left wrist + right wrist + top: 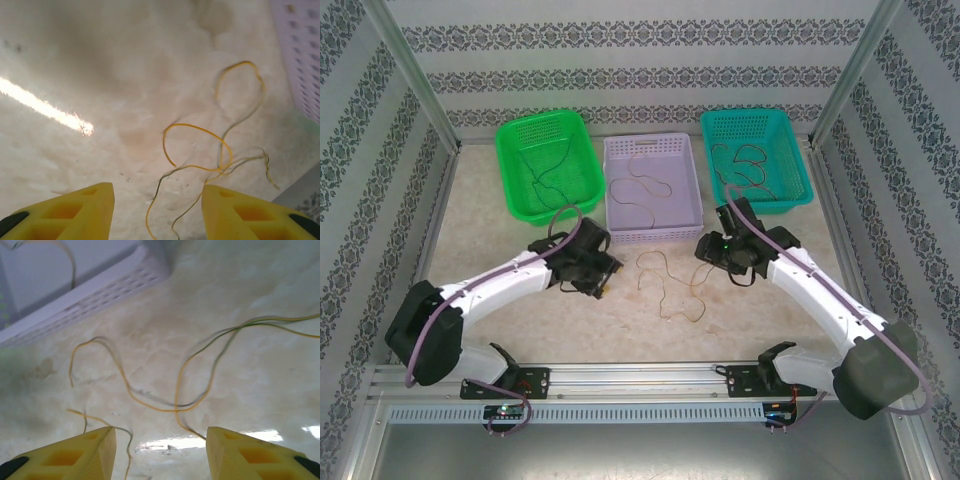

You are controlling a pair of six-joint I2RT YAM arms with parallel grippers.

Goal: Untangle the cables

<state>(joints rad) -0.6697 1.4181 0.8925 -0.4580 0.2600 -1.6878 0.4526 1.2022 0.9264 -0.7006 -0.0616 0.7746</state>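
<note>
**Between the arms: loose cables on the table, both grippers empty**

On the table, between your two arms, lie the cables not yet sorted. They are thin yellow-orange and darker strands that loop over one another just in front of the lavender basket. Your left gripper sits just to their left and your right gripper just to their right, both low and turned toward the wires. In each wrist view the yellow fingers stand apart with nothing between them, so both grippers are open and empty. The strands lie on the table beyond them.

You look to be at the pick-up step, choosing one strand to draw out of the crossing. The next move likely calls for closing on a single wire at a free stretch, away from where the loops cross. The other gripper would then pin or take a second strand, so they part and do not drag together. Wire this thin, lying flat, will probably need the fingers right down on the surface.

Behind, three baskets stand side by side. The green basket on the left holds a dark curly wire. The lavender one holds a thin brownish wire. The teal basket on the right holds looped dark strands; how many, you cannot tell.
</note>
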